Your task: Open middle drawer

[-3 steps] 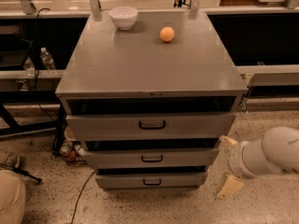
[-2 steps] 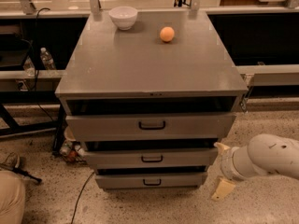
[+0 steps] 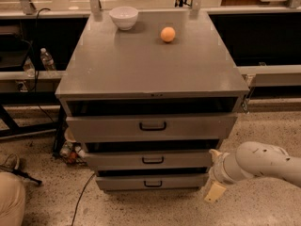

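Leftward the arm (image 3: 263,161) had crept, bringing the gripper (image 3: 214,173) low beside the right front corner of the cabinet (image 3: 141,65), fingers (image 3: 212,192) spread and holding nothing, level with the middle drawer (image 3: 117,161), which looked shut between its two neighbours. It likely needed to swing round front and close squarely on the small black handle (image 3: 153,160) before pulling straight out. A white bowl (image 3: 124,17) and an orange (image 3: 168,34) sat on the grey cabinet top, over speckled floor (image 3: 263,206).

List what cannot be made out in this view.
- Middle drawer inside: camera view, hidden behind its front and shadow.
- Arm behind the pincer, which sits low, right of that drawer: cut off by the right edge.
- Tan shape, bottom-left corner: cut by the edge.
- Bottle label: too small.
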You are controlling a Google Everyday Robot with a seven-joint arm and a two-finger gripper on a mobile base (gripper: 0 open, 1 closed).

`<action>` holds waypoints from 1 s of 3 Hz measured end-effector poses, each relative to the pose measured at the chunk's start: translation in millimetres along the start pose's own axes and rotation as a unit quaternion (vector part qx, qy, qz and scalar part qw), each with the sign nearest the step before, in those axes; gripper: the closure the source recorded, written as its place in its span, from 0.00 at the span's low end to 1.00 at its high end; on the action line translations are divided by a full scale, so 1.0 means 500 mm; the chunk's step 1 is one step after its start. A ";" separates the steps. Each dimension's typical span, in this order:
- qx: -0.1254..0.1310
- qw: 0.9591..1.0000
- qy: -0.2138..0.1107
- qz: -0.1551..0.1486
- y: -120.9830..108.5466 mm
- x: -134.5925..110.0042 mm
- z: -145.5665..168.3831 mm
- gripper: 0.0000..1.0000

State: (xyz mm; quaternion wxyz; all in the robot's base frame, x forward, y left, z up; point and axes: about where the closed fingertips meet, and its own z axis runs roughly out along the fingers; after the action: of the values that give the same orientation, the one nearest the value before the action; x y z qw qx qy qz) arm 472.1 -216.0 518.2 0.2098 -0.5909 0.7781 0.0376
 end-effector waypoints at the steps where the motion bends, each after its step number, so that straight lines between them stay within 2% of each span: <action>1: -0.005 1.000 -0.014 -0.024 -0.008 -0.011 0.039 0.00; 2: -0.007 0.998 -0.027 -0.056 -0.024 -0.021 0.094 0.00; 3: 0.003 0.995 -0.038 -0.090 -0.046 -0.042 0.145 0.00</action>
State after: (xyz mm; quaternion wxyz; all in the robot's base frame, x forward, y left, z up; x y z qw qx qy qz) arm 518.3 -181.7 464.2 0.2430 -0.6560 0.7135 0.0386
